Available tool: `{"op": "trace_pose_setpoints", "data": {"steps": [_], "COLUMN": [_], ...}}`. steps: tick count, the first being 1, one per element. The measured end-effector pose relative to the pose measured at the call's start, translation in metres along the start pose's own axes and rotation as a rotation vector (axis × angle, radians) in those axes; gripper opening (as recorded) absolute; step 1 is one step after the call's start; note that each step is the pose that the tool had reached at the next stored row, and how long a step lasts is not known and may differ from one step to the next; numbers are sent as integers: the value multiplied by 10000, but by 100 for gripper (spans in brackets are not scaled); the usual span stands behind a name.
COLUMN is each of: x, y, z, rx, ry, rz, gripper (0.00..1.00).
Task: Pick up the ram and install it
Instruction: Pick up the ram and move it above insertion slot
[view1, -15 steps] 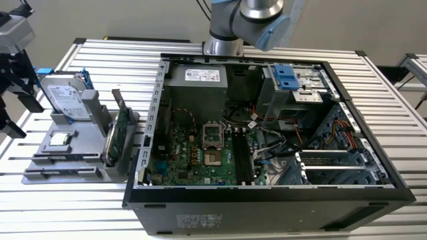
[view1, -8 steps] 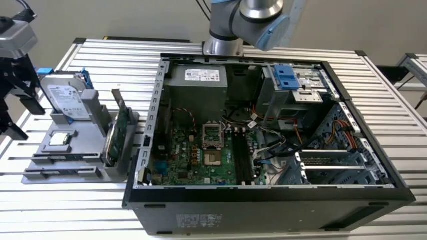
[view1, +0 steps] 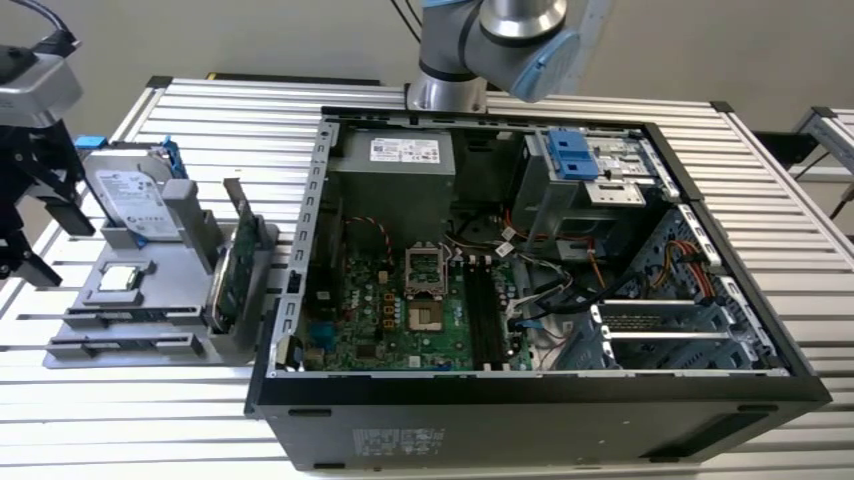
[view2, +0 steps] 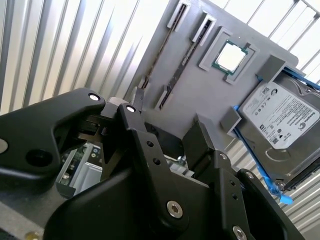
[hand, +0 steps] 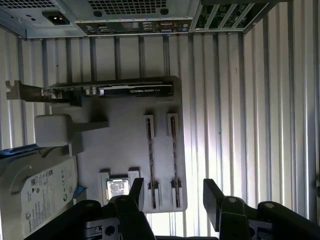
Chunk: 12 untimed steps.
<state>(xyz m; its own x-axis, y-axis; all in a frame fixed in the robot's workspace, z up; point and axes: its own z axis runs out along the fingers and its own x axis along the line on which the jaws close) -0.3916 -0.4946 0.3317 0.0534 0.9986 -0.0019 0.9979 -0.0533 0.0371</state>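
Two slim ram sticks stand on edge in slots of a grey holder tray (hand: 125, 135); one ram stick (hand: 173, 155) lies nearer the tray's edge, the other (hand: 149, 160) beside it. They appear edge-on in the second wrist view (view2: 181, 65) and at the tray's front in the exterior view (view1: 107, 320). My gripper (hand: 174, 196) hovers above the tray, open, nothing between its fingers (hand: 213, 195). In the exterior view the gripper (view1: 40, 235) hangs at the far left, beside the tray. The black fingers (view2: 200, 131) are also seen in the second wrist view.
The tray also carries a silver hard drive (view1: 134, 195) in a blue bracket, a processor chip (view1: 120, 278) and a green card (view1: 234, 270) standing on edge. The open computer case (view1: 534, 270) with its motherboard and black slots (view1: 483, 310) lies to the exterior view's right.
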Motion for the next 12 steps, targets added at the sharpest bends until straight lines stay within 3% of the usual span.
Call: {"op": "trace_pose_setpoints", "data": {"steps": [12], "x": [0], "y": [-3], "z": [107], "rx": [24], "ry": [-46], "rz": [-1], "gripper": [100]}}
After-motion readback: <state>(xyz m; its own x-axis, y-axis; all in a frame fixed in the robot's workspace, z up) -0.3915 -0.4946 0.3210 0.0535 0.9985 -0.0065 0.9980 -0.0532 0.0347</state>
